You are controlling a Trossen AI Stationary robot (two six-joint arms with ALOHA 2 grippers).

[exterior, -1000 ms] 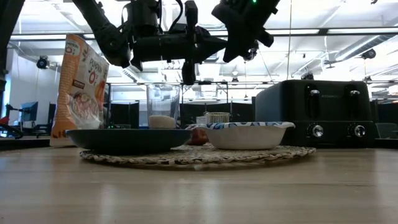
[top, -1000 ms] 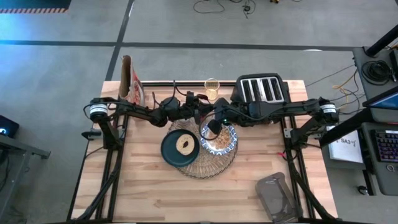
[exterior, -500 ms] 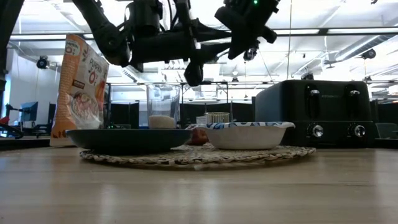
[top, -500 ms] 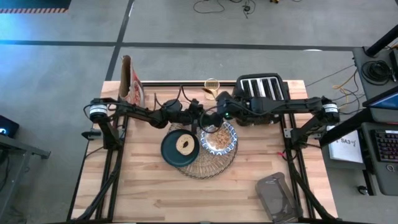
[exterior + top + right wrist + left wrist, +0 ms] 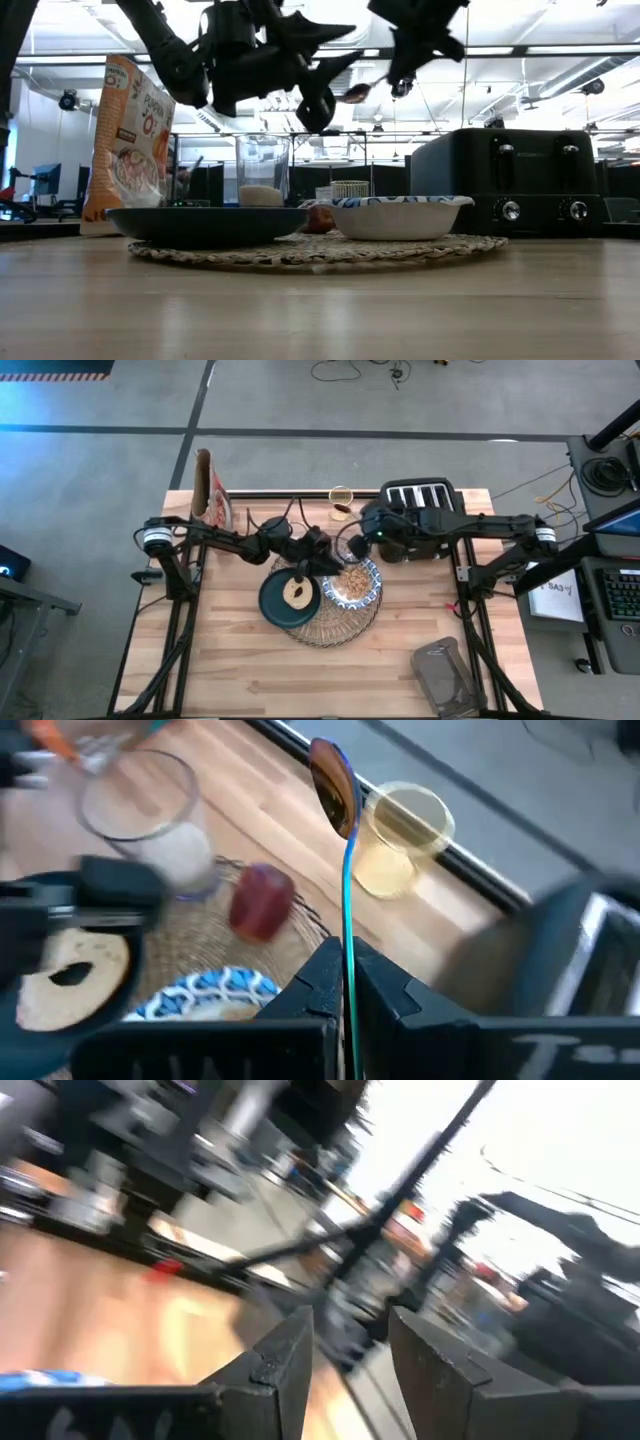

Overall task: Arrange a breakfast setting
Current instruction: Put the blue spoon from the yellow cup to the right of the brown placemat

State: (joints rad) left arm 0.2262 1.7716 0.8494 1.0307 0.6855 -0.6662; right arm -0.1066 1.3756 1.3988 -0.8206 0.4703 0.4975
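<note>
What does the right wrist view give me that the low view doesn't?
Only the right wrist view shows the right gripper shut on the spoon handle, the bagel on the plate, and the red apple whole. Only the low view shows the cereal bag, the toaster front and the left gripper open overhead. Both show the spoon, patterned bowl, placemat and glass.

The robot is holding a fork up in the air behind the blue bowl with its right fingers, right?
Not quite. It is a spoon, not a fork. The right wrist view shows its rounded bowl sticking up from the right gripper, whose fingers are shut on the handle. It is up in the air behind the blue bowl.
</note>
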